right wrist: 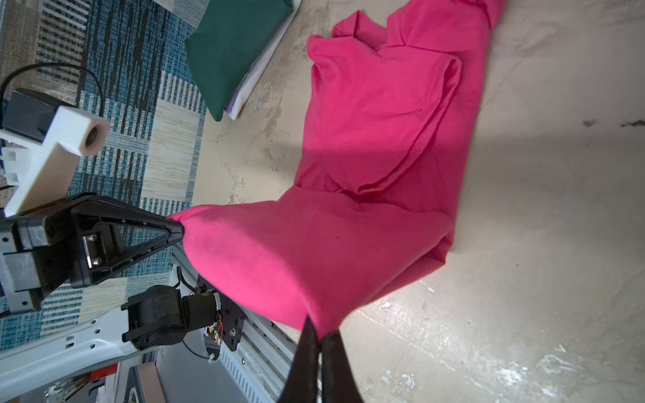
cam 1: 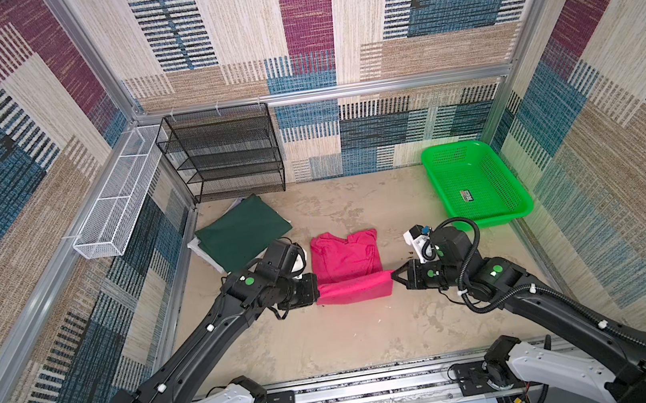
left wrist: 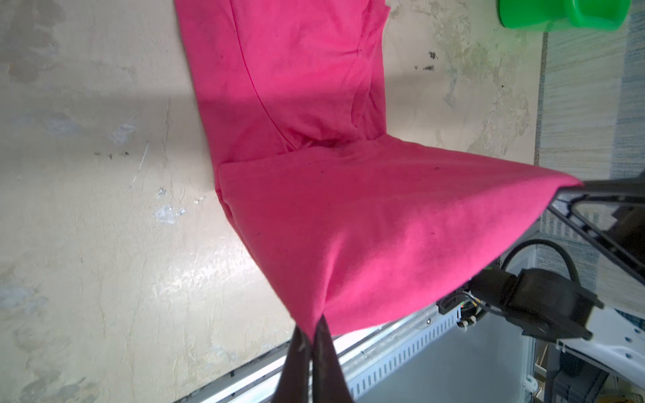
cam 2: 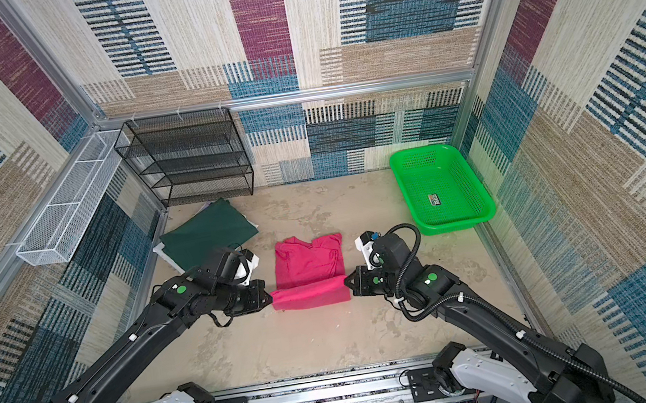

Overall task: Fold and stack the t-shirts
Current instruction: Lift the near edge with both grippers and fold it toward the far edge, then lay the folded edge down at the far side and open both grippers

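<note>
The pink t-shirt (cam 1: pixel 345 256) (cam 2: pixel 307 261) lies mid-table, its near end lifted into a taut fold. My left gripper (cam 1: pixel 316 292) (cam 2: pixel 271 297) (left wrist: pixel 312 331) is shut on that fold's left corner. My right gripper (cam 1: pixel 394 275) (cam 2: pixel 346 281) (right wrist: pixel 321 335) is shut on the right corner. Both wrist views show the pink cloth (left wrist: pixel 349 226) (right wrist: pixel 314 251) stretched between the two pinched corners. A folded dark green t-shirt (cam 1: pixel 243 231) (cam 2: pixel 208 233) (right wrist: pixel 234 52) lies at the back left on a white t-shirt (cam 1: pixel 194 247) (right wrist: pixel 260 69) whose edge peeks out.
A bright green perforated basket (cam 1: pixel 491 220) (cam 2: pixel 456 227) stands at the back right. A black mesh rack (cam 1: pixel 223 156) stands against the back wall. A white wire tray (cam 1: pixel 119 194) hangs on the left wall. Patterned walls enclose the table on three sides.
</note>
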Action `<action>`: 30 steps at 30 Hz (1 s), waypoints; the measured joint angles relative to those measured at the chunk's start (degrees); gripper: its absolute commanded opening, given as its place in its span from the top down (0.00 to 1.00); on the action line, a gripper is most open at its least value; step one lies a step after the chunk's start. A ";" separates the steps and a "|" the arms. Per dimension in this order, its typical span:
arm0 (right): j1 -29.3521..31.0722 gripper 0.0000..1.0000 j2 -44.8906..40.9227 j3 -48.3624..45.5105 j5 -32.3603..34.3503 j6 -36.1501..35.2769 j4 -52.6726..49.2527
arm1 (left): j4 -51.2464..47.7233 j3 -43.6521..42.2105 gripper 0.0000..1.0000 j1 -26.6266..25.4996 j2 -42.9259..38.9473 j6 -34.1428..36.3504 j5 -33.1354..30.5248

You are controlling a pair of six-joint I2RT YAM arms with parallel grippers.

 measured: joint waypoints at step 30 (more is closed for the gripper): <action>-11.23 0.95 32.61 15.58 0.17 -10.75 16.15 | 14.86 18.97 1.00 13.88 30.62 5.42 6.51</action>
